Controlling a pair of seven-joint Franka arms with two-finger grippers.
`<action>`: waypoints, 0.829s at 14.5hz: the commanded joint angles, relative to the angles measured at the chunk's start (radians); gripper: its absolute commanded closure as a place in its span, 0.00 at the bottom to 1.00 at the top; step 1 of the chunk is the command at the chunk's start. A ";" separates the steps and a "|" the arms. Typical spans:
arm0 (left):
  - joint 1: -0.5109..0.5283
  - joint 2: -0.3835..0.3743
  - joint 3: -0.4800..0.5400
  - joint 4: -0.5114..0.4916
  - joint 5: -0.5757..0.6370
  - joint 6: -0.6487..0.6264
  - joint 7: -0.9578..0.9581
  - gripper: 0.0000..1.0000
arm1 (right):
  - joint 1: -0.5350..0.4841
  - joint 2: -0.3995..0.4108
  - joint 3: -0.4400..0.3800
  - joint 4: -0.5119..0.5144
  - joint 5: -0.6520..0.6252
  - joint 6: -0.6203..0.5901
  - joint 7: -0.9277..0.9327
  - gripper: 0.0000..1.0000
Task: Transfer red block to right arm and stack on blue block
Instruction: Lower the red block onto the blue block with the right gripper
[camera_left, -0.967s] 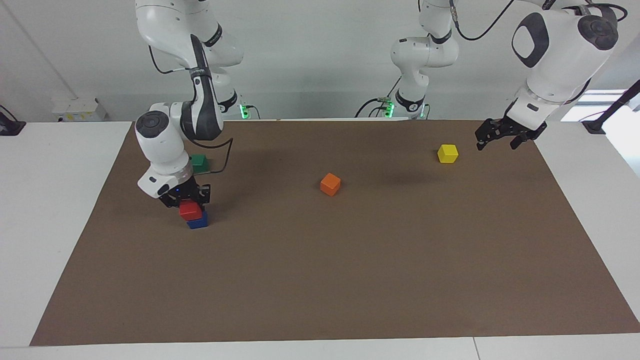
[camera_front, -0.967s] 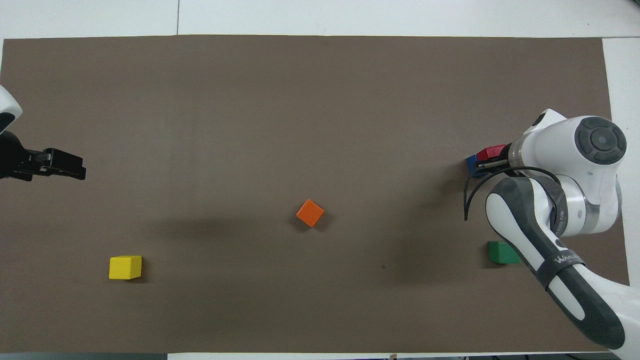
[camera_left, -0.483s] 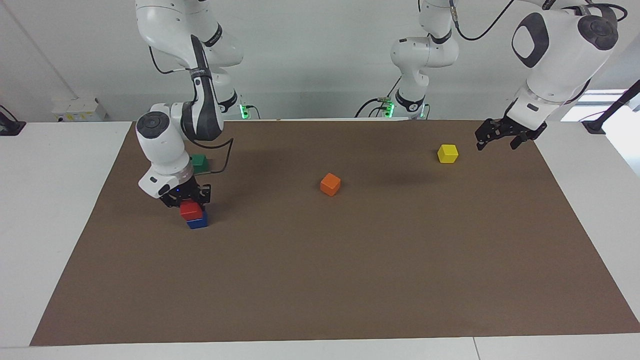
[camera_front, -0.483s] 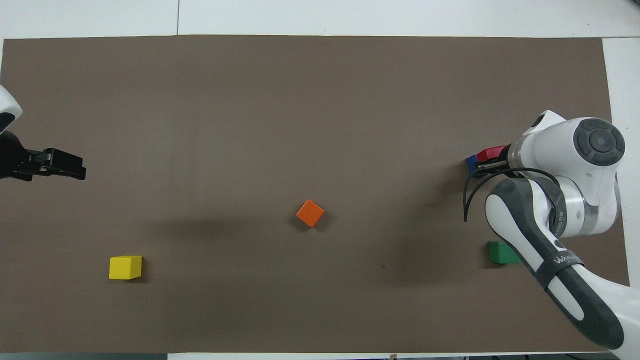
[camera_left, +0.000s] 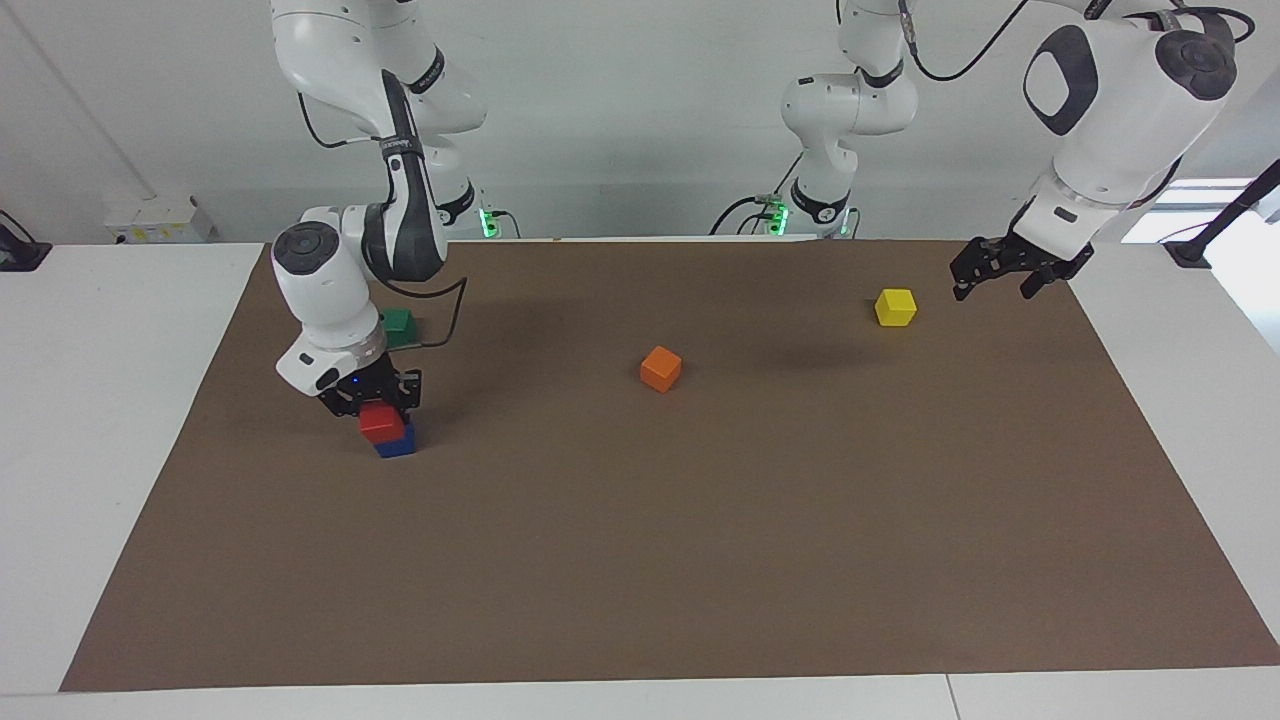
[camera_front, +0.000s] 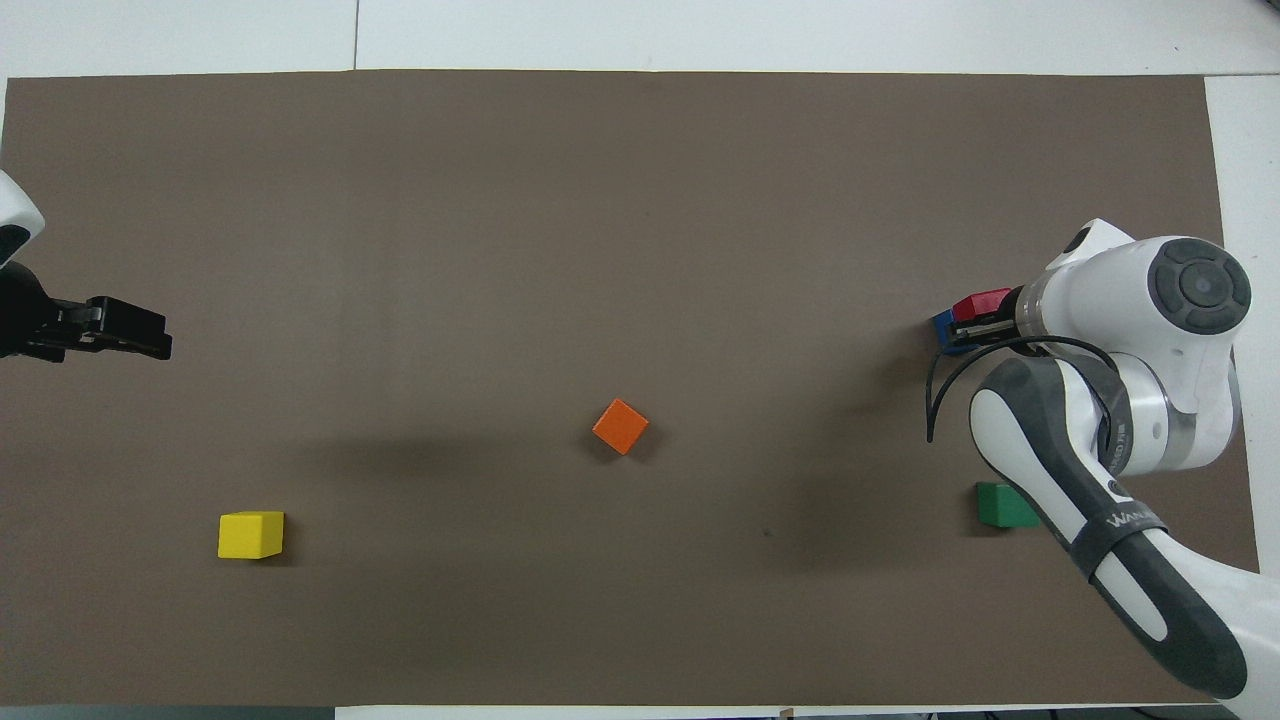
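The red block (camera_left: 382, 422) sits on top of the blue block (camera_left: 397, 444) at the right arm's end of the mat (camera_left: 700, 520), a little off-square to it. The right gripper (camera_left: 372, 398) is down on the stack, and the red block's upper part lies between its fingers — whether they clench it or have let go I cannot tell, since the fingers crowd the block's top in the facing view and the wrist hides them in the overhead view. In that view only a corner of the red block (camera_front: 982, 303) and a sliver of the blue block (camera_front: 942, 327) show past the right arm (camera_front: 1150, 330).

The left gripper (camera_left: 1000, 275) hangs over the mat's edge at the left arm's end, high up and well away from the yellow block (camera_left: 895, 307), its jaws spread with nothing between them; this arm waits.

Against the frames from a second ago, the red block has not shifted: it sits as before on the blue block, and the right wrist has stayed still. The left arm's hand holds the same spot.

The orange block (camera_left: 660, 368) lies near the mat's middle. The green block (camera_left: 398, 325) lies nearer the robots than the stack, partly covered by the right arm.
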 joint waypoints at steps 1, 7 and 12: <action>0.000 -0.011 0.001 -0.003 0.009 0.003 0.004 0.00 | -0.013 -0.023 0.010 -0.039 -0.025 0.029 -0.001 1.00; 0.000 -0.011 0.003 -0.003 0.009 0.003 0.004 0.00 | -0.016 -0.018 0.010 -0.043 -0.025 0.029 -0.003 1.00; 0.000 -0.011 0.001 -0.003 0.009 0.003 0.004 0.00 | -0.016 -0.015 0.010 -0.045 -0.025 0.029 0.002 1.00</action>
